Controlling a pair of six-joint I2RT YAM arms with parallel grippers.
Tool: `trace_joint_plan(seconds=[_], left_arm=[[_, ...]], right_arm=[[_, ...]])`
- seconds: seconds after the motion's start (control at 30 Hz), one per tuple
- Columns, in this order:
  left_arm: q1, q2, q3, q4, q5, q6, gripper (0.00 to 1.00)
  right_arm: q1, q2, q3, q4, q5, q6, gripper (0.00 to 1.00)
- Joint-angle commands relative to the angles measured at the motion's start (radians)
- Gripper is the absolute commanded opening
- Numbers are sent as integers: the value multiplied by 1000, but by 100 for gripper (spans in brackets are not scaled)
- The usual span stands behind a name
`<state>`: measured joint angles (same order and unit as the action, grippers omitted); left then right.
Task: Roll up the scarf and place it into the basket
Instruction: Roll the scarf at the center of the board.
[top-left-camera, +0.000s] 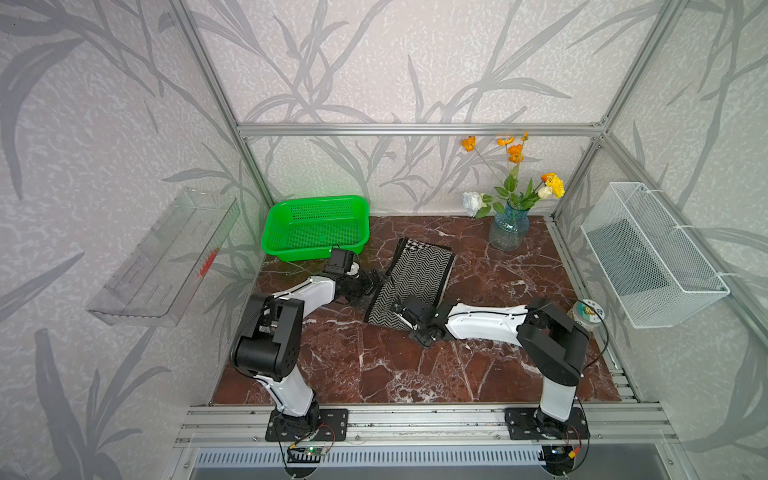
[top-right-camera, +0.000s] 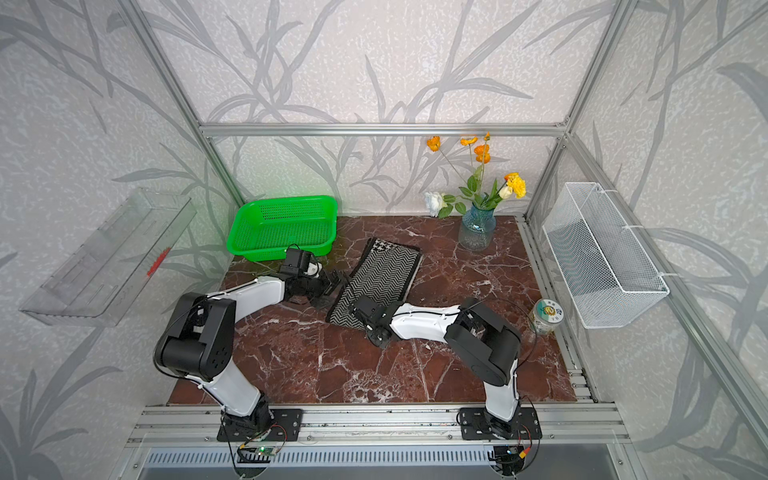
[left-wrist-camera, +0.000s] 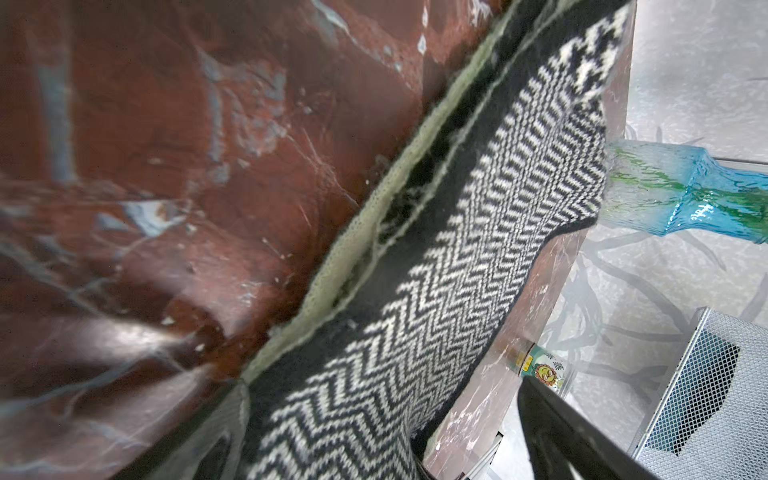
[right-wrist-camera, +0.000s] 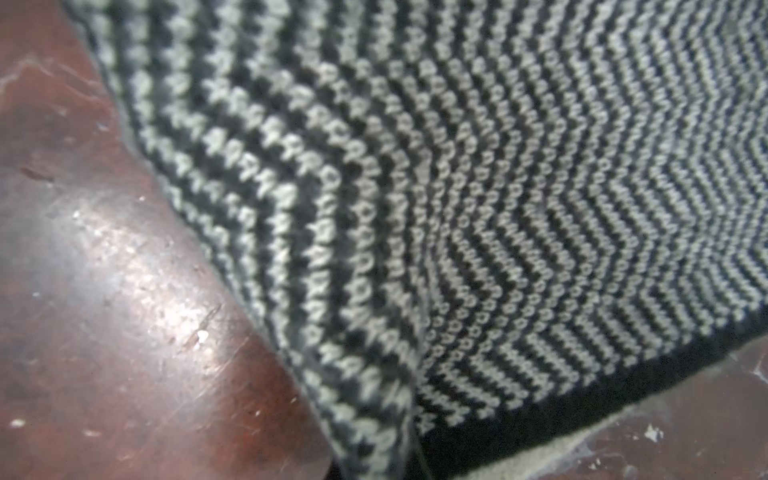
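The long knitted black-and-white herringbone scarf (top-left-camera: 419, 274), cream-edged, lies mid-frame on the red marble worktop (top-left-camera: 374, 365). The left jaws stand wide astride its left edge; the right jaws pinch its lower end.

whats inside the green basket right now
Only the basket's own perforated green base and walls show; nothing lies in it. The scarf is outside, on the table. The left arm's wrist camera covers part of the near rim, so that strip is hidden.
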<state>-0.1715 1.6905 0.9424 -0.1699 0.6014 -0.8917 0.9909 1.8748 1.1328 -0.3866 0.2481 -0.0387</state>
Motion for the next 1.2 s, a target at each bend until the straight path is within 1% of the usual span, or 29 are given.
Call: trace_joint_plan(seconds=[0.0,0.2,0.37,0.5,0.6,0.67,0.73,0.8,0.97,1.03,1.17], left_arm=[[24,-65,42,-68,4,60,99],[39,-243,21,-197,-116,147,100],[43,-429,-53,-233,-212,186,100],[46,-600,-143,-206,-276,191,100],[45,-707,-222,-129,-263,198,100],[45,-752,-271,-64,-241,194,100],[43,-772,-311,12,-197,186,100],[42,-767,-339,81,-163,184,100],[26,-677,-326,156,-64,205,100],[-3,-643,-322,194,-59,200,100],[-102,-569,-282,194,-104,259,100]], right_arm=[[-1,-4,13,-123,-85,37,0],[-3,-58,120,-169,-282,105,0],[-13,-84,181,-167,-444,159,0],[-62,-94,164,-111,-584,233,0],[-132,-105,99,-6,-721,299,0],[-186,-100,57,64,-801,347,0],[-233,-86,26,112,-860,376,0],[-267,-69,4,132,-876,386,0],[-304,-18,-3,139,-895,372,0],[-314,6,-4,161,-920,379,0],[-338,61,-8,221,-974,420,0]])
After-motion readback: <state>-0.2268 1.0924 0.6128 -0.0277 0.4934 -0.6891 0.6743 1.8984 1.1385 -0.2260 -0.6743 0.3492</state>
